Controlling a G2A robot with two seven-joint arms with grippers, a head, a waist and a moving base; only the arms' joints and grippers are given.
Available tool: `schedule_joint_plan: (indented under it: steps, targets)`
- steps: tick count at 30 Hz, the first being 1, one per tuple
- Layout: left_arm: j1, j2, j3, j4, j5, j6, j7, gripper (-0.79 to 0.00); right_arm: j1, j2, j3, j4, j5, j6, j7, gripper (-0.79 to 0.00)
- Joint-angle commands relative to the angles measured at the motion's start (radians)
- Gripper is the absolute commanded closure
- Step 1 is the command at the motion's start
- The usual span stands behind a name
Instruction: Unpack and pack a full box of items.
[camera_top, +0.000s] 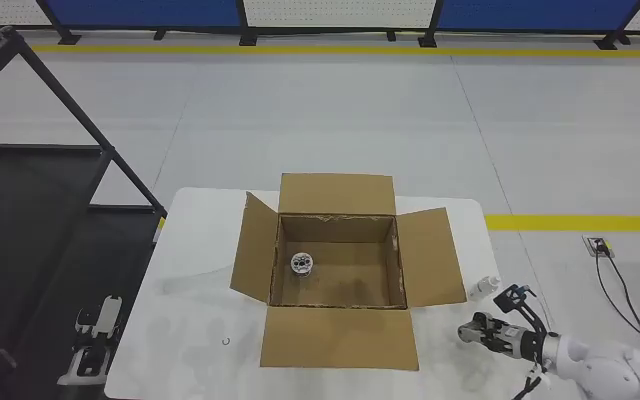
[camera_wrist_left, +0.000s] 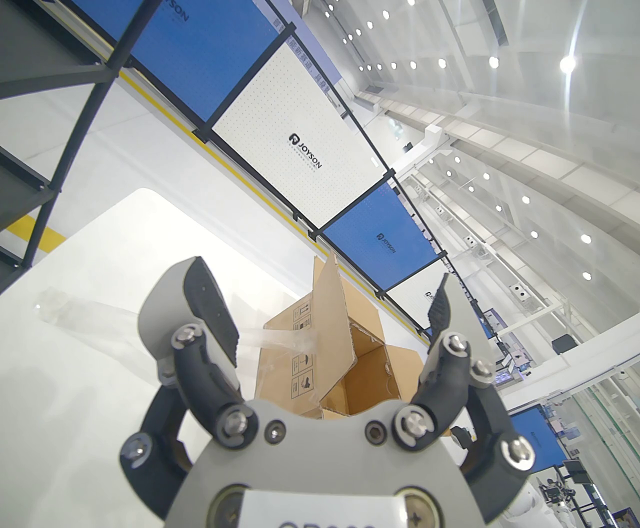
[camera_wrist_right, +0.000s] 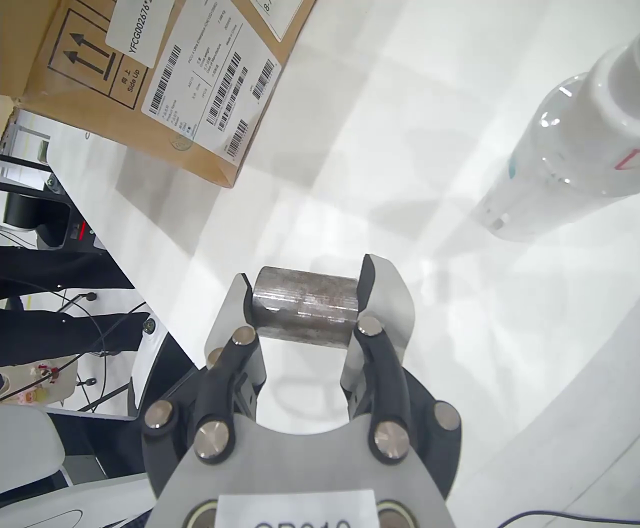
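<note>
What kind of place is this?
Probably a big industrial test hall: pale floor with yellow lines, blue and white partition panels, and a high ceiling with rows of lights.

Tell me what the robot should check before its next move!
1. Right gripper shut on the metal cylinder: ok.
2. Box flaps all folded open: ok.
3. Bare floor in the box beside the small round item: ok.
4. White bottle apart from the right gripper: ok.
5. Left gripper open, holding nothing: ok.
6. Metal cylinder lifted clear of the table: cannot tell.
</note>
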Motion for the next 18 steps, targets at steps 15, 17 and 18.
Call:
schedule_joint_plan:
  steps: [15, 17, 18]
  targets:
    - [0.000, 0.000, 0.000, 0.000, 0.000, 0.000, 0.000, -0.785, 0.072, 0.008, -0.100, 0.016, -0.394, -0.257, -0.322, 0.000]
    - [0.000, 0.000, 0.000, 0.000, 0.000, 0.000, 0.000, -0.785, 0.067, 0.019, -0.134, 0.001, -0.478, -0.257, -0.406, 0.000]
    - [0.000, 0.000, 0.000, 0.000, 0.000, 0.000, 0.000, -0.785, 0.066, 0.026, -0.141, 0.008, -0.506, -0.257, -0.450, 0.000]
